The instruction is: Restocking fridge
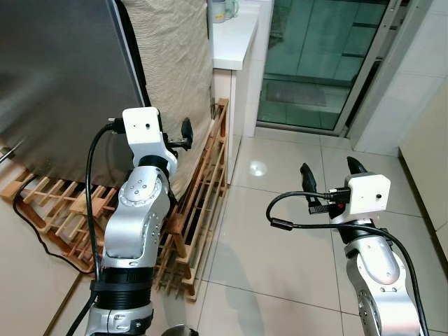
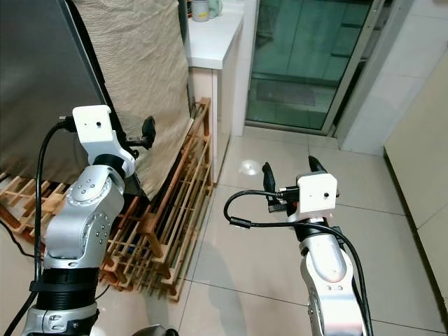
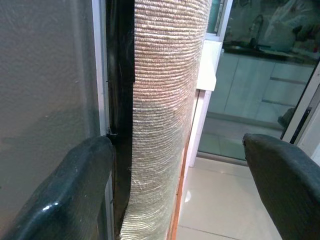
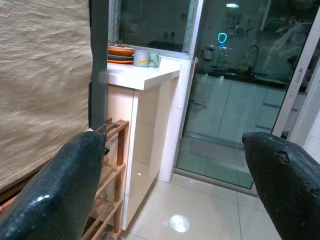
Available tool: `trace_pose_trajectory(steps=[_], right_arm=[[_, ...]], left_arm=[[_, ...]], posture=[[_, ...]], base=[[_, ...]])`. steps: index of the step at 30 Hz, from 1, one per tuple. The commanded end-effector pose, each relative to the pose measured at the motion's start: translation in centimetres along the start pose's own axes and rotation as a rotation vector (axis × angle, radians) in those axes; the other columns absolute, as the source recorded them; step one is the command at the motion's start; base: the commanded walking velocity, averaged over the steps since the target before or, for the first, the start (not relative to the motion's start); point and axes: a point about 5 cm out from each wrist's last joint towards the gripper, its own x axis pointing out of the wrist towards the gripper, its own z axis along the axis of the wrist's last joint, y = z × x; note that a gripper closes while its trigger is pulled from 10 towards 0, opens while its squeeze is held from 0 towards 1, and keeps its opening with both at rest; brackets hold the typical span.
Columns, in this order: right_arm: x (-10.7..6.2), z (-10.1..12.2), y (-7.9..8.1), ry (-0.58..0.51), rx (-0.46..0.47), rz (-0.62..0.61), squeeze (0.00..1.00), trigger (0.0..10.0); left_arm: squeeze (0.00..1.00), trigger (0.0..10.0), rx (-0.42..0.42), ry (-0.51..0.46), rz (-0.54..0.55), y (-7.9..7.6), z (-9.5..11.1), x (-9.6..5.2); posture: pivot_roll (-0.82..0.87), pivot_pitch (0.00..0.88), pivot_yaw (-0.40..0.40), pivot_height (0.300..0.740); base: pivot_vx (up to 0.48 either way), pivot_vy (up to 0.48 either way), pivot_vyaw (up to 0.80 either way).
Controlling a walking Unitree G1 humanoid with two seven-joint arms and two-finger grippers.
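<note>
The fridge's grey door (image 1: 63, 84) stands shut at the left, and a beige woven cover (image 1: 175, 63) hangs over the fridge's side. My left gripper (image 1: 180, 136) is raised at the door's right edge, open and empty. In the left wrist view one finger (image 3: 75, 190) lies in front of the door, level with the black seal (image 3: 120, 75). The other finger (image 3: 285, 175) sits out past the beige cover. My right gripper (image 1: 330, 171) hovers open and empty above the tiled floor, to the right of the fridge.
A wooden slatted rack (image 1: 203, 196) stands under the fridge. Behind it stands a white counter (image 1: 234, 35) with cups and plates (image 4: 135, 55). A glass sliding door (image 1: 322, 56) closes the back. A black cable (image 1: 42, 238) lies at the left.
</note>
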Motion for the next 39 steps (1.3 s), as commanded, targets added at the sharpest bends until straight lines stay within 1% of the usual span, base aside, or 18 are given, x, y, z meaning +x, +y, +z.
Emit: trace_pose_trajectory(steps=[1, 8, 11, 15, 17, 18, 19, 20, 23, 24, 26, 28, 29, 30, 31, 32, 37, 39], right_arm=[[0.1, 0.1, 0.1, -0.004, 0.000, 0.009, 0.00, 10.0], [0.4, 0.3, 0.2, -0.010, -0.002, 0.016, 0.00, 10.0], [0.4, 0.3, 0.1, -0.012, -0.004, 0.011, 0.00, 10.0], [0.3, 0.3, 0.1, -0.010, -0.004, 0.009, 0.00, 10.0], [0.3, 0.3, 0.2, -0.009, -0.003, 0.009, 0.00, 10.0], [0.3, 0.3, 0.2, -0.008, -0.001, 0.011, 0.00, 10.0], [0.3, 0.3, 0.2, -0.008, -0.001, 0.011, 0.00, 10.0], [0.4, 0.3, 0.2, -0.008, 0.000, 0.012, 0.00, 10.0], [0.7, 0.3, 0.3, -0.012, 0.001, 0.016, 0.00, 10.0], [0.7, 0.3, 0.4, -0.014, 0.002, 0.017, 0.00, 10.0], [0.8, 0.3, 0.4, -0.015, 0.002, 0.017, 0.00, 10.0], [0.9, 0.4, 0.4, -0.019, 0.003, 0.011, 0.00, 10.0], [0.9, 0.4, 0.4, -0.019, 0.003, 0.011, 0.00, 10.0], [0.9, 0.4, 0.4, -0.021, 0.003, 0.007, 0.00, 10.0], [0.9, 0.4, 0.4, -0.021, 0.003, 0.007, 0.00, 10.0], [0.9, 0.5, 0.4, -0.023, 0.002, 0.004, 0.00, 10.0], [0.8, 0.3, 0.4, -0.019, 0.000, 0.005, 0.00, 10.0], [0.9, 0.4, 0.4, -0.019, -0.001, 0.006, 0.00, 10.0]], left_arm=[[0.00, 10.0, 0.008, 0.000, 0.001, -0.3, 0.3, 0.8], [0.00, 10.0, -0.019, 0.011, -0.038, -1.9, 0.2, 2.5], [0.00, 10.0, -0.079, 0.037, -0.004, -2.0, -0.2, 3.1], [0.00, 10.0, -0.094, 0.041, -0.012, -2.3, -0.3, 3.5], [0.00, 10.0, -0.085, 0.028, -0.074, -3.1, -0.1, 3.9], [0.00, 10.0, -0.093, 0.049, -0.220, -4.9, -0.3, 4.3], [0.00, 10.0, -0.093, 0.049, -0.220, -4.9, -0.3, 4.3], [0.00, 10.0, -0.079, 0.053, -0.369, -6.7, -0.3, 4.1], [0.00, 10.0, -0.066, 0.012, -0.562, -9.3, 0.2, 3.7], [0.00, 10.0, -0.092, -0.004, -0.598, -10.1, 0.5, 3.7], [0.00, 10.0, -0.110, -0.014, -0.621, -10.6, 0.7, 3.6], [0.00, 10.0, -0.204, -0.033, -0.703, -13.1, 1.4, 3.0], [0.00, 10.0, -0.204, -0.033, -0.703, -13.1, 1.4, 3.0], [0.00, 10.0, -0.226, -0.038, -0.740, -14.0, 1.5, 2.7], [0.00, 10.0, -0.226, -0.038, -0.740, -14.0, 1.5, 2.7], [0.00, 10.0, -0.305, -0.037, -0.854, -16.0, 1.6, 1.4], [0.00, 10.0, -0.381, -0.058, -0.990, -17.7, 2.3, 0.1], [0.00, 10.0, -0.386, -0.059, -1.004, -17.9, 2.2, 0.0]], posture=[[-0.08, 0.000, 0.028, 0.740], [-0.09, 0.000, 0.023, 0.740], [-0.10, 0.000, 0.027, 0.740], [-0.10, 0.000, 0.026, 0.740], [-0.10, 0.000, 0.026, 0.740], [-0.10, 0.000, 0.026, 0.740], [-0.10, 0.000, 0.026, 0.740], [-0.10, 0.000, 0.023, 0.740], [-0.10, 0.000, 0.025, 0.740], [-0.10, 0.000, 0.032, 0.740], [-0.10, 0.000, 0.032, 0.740], [-0.11, 0.000, 0.036, 0.740], [-0.11, 0.000, 0.036, 0.740], [-0.11, 0.000, 0.036, 0.740], [-0.11, 0.000, 0.036, 0.740], [-0.12, 0.000, 0.044, 0.740], [-0.12, 0.000, 0.041, 0.740], [-0.13, 0.000, 0.043, 0.740]], base=[[0.000, 0.000, 0.00], [0.000, 0.000, 0.00], [0.000, 0.000, 0.00], [0.000, 0.000, 0.00], [0.000, 0.000, 0.00], [0.000, 0.000, 0.00], [0.000, 0.000, 0.00], [0.000, 0.000, 0.00], [0.000, 0.000, 0.00], [0.000, 0.000, 0.00], [0.000, 0.000, 0.00], [0.000, 0.000, 0.00], [0.000, 0.000, 0.00], [0.000, 0.000, 0.00], [0.000, 0.000, 0.00], [0.000, 0.000, 0.00], [0.000, 0.000, 0.00], [0.000, 0.000, 0.00]])
